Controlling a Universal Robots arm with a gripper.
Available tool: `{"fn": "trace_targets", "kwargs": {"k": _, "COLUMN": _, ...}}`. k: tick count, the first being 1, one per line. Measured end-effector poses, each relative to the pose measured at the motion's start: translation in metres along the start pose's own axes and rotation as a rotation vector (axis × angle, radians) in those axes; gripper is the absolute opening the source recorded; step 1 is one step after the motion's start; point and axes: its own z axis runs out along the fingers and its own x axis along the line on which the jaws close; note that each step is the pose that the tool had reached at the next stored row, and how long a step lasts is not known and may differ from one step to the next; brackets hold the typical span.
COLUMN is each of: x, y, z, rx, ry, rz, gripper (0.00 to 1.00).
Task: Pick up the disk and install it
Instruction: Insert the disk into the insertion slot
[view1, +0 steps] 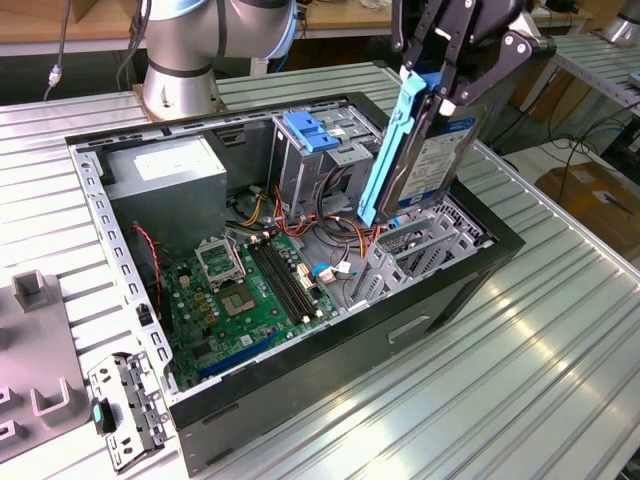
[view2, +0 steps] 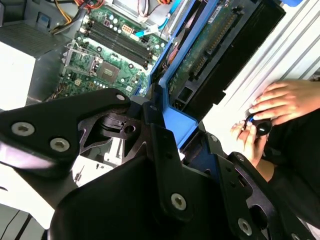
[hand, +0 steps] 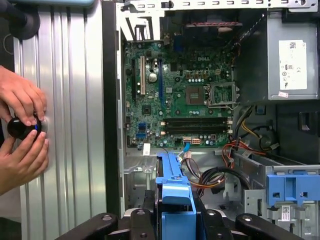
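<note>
Pincer (view1: 441, 86) clenched on the disk (view1: 433, 165); I see it held on edge, tilted, above the open computer case (view1: 330, 372) mid-counter (view1: 545, 335), at the case's end toward the exterior view's right. Across the case: power-supply box (view1: 165, 172), motherboard (view1: 245, 290), blue-latched cage (view1: 315, 135), then the disk.

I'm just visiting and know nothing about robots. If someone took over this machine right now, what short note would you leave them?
Gripper: shut on the disk, gripping its top end.
Disk: held upright over the open computer case, lower end near the grey drive bay on the exterior view's right.
Done: pickup.
Left: disk not yet seated in the bay.
Note: a person's hands hold a small black knob on the table beside the case.
</note>
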Motion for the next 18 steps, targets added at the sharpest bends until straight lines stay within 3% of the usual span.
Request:
{"fn": "trace_targets", "kwargs": {"k": 3, "x": -0.0006, "y": -0.0152, "z": 0.0044, "rx": -0.0001, "ry": 0.0001, "rz": 0.000, "gripper": 0.37}}
{"fn": "trace_targets", "kwargs": {"k": 5, "x": -0.0009, "y": -0.0218, "z": 0.0077, "rx": -0.0001, "ry": 0.0003, "rz": 0.000, "gripper": 0.37}}
{"fn": "trace_targets", "kwargs": {"k": 9, "x": -0.0010, "y": -0.0237, "z": 0.0155, "rx": 0.0039, "ry": -0.0003, "rz": 0.001, "gripper": 0.37}}
{"fn": "trace_targets", "kwargs": {"k": 18, "x": -0.0003, "y": -0.0315, "z": 0.0279, "rx": 0.0040, "ry": 0.0001, "rz": 0.001, "gripper": 0.37}}
